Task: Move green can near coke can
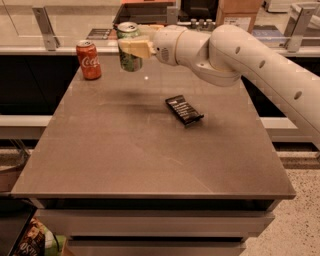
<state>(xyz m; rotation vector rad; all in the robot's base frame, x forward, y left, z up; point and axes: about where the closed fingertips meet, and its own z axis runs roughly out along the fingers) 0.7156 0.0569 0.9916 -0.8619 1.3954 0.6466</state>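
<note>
The green can (129,59) with a silver top is held upright in my gripper (133,48), lifted above the far left part of the brown table (150,145). My cream-coloured fingers (136,48) are closed around its upper half. The red coke can (88,60) stands upright on the table's far left corner, a little to the left of the green can and apart from it. My white arm reaches in from the right.
A black flat packet (184,110) lies on the table right of centre. A counter with a rail and boxes (235,12) runs behind the table. Floor shows at the lower right; a snack bag (30,240) sits at the lower left.
</note>
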